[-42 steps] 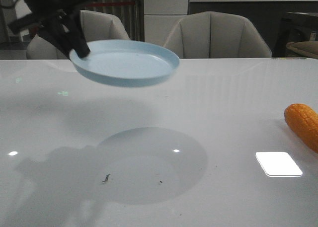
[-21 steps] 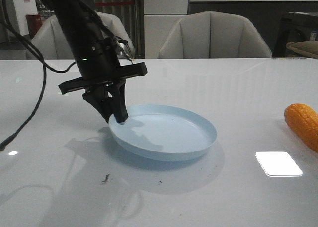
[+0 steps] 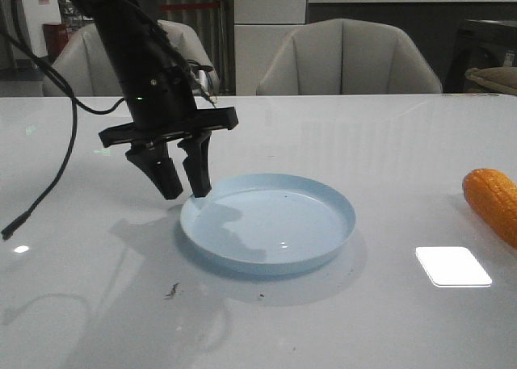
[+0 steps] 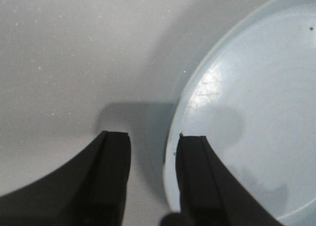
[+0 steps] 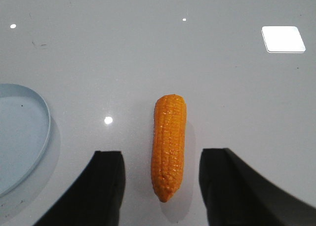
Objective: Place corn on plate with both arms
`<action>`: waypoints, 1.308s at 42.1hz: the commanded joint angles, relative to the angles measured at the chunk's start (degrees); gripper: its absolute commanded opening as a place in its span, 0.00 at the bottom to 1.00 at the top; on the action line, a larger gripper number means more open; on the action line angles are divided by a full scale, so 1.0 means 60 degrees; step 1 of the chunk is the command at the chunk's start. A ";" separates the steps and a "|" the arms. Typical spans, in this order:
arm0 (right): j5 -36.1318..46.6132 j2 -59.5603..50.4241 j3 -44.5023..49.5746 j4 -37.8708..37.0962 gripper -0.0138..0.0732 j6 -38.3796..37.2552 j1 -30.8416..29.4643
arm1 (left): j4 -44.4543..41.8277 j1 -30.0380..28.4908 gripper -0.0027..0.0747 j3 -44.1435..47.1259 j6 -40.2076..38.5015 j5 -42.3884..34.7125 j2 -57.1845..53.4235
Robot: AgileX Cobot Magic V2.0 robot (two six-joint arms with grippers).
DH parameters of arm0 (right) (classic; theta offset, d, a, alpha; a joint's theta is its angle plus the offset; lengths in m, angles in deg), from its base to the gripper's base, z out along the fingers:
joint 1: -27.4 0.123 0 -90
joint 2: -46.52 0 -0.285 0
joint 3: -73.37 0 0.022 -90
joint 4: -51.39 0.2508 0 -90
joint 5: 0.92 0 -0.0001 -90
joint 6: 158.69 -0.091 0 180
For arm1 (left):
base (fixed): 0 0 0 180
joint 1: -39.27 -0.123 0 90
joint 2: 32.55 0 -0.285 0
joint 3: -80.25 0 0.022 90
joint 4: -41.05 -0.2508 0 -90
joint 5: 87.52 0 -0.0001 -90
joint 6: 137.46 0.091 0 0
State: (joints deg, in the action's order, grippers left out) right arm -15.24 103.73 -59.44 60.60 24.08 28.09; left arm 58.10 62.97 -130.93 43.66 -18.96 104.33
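The pale blue plate [image 3: 323, 260] lies flat on the white table, in the middle. My left gripper [image 3: 186, 193] is open at the plate's left rim, one finger over the rim and the other outside it, holding nothing. In the left wrist view the plate [image 4: 247, 87] fills one side and the gripper [image 4: 153, 139] stands open across its edge. The orange corn [image 3: 493, 201] lies on the table at the far right. In the right wrist view my right gripper [image 5: 163, 156] is open with the corn [image 5: 169, 142] lying lengthwise between its fingers, untouched. The plate's edge [image 5: 19, 137] shows there too.
Two pale chairs [image 3: 347, 58] stand behind the table's far edge. A black cable [image 3: 40, 199] trails from the left arm down to the table. A bright light reflection [image 3: 452, 266] and small dark specks [image 3: 172, 289] lie on the near table surface.
The left arm brought the plate down from the air onto the table. Its gripper then opened and let go of the rim, and the plate settled flat.
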 commanded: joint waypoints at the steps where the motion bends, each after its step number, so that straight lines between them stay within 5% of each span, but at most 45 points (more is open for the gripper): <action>1: 0.0708 -0.0013 -0.0360 -0.0002 0.68 0.0077 -0.0008 | 0.0139 -0.0027 0.46 -0.1079 0.0679 0.0617 -0.0634; 14: 0.0708 -0.0013 -0.0360 -0.0002 0.68 0.0077 -0.0008 | -0.0251 -0.0577 0.46 -0.3656 0.0688 0.0692 -0.1772; 30: 0.0708 -0.0013 -0.0360 -0.0002 0.68 0.0077 -0.0008 | -0.2841 -0.1880 0.46 -0.3209 0.0597 0.0675 -0.5487; 37: 0.0708 -0.0013 -0.0360 -0.0002 0.68 0.0077 -0.0008 | -0.3375 -0.2704 0.46 -0.0839 0.0597 -0.0172 -0.7146; 48: 0.0699 -0.0013 -0.0360 -0.0002 0.68 0.0077 -0.0008 | -0.2644 -0.3691 0.46 0.6754 0.0597 -0.5514 -1.0760; 55: 0.0582 -0.0013 -0.0360 -0.0002 0.68 0.0077 -0.0008 | -0.2138 -0.3770 0.46 1.0865 0.0597 -0.7764 -1.2838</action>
State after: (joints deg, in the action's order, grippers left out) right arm -15.34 103.73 -59.44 60.60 24.08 28.09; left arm 43.01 40.52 -72.10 47.66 -54.75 33.25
